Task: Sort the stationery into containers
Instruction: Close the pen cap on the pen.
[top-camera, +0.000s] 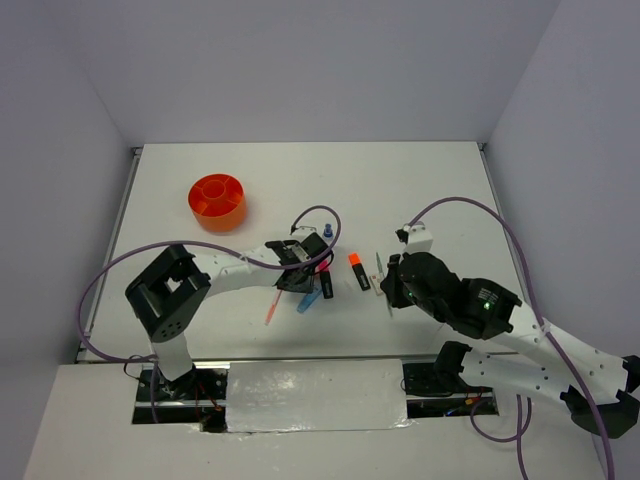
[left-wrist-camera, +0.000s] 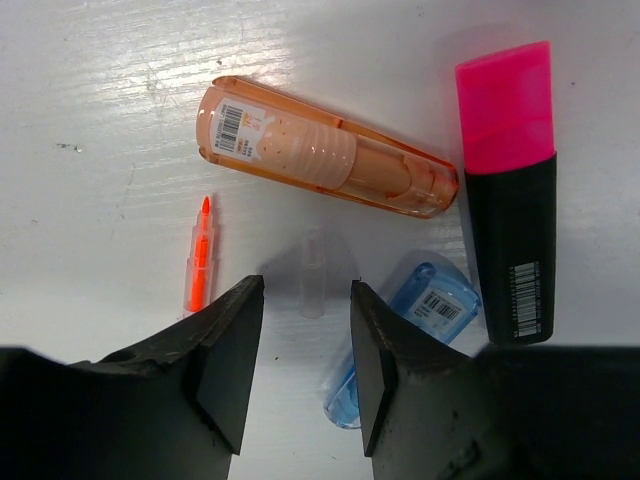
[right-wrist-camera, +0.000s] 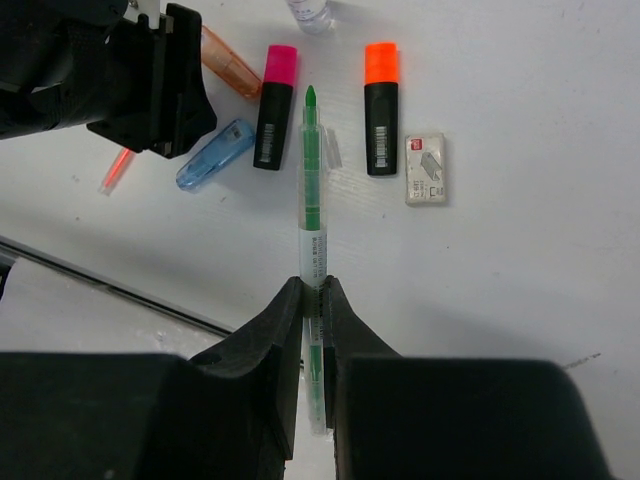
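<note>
White table (top-camera: 420, 190): carries everything. Orange organiser cup (top-camera: 217, 200): far left, divided inside, well apart from stationery. Left gripper (left-wrist-camera: 305, 310): jaws parted, grasping nothing, low over mid-table cluster. Right gripper (right-wrist-camera: 312, 292): clenched on green pen (right-wrist-camera: 311, 170). Pink-tipped highlighter (left-wrist-camera: 510, 200), translucent orange marker (left-wrist-camera: 320, 150), blue marker (left-wrist-camera: 420, 310): lying close together. Orange-tipped highlighter (right-wrist-camera: 381, 110): just beside white eraser (right-wrist-camera: 426, 170). Thin orange pen (left-wrist-camera: 198, 265): at cluster's left edge.

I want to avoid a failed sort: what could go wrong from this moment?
The left end effector hangs open over crowded pieces; it may catch the blue marker or the thin orange pen by mistake.
The right end effector pinches the green pen with a long free end; it may swing or slip before reaching the orange organiser cup.
</note>
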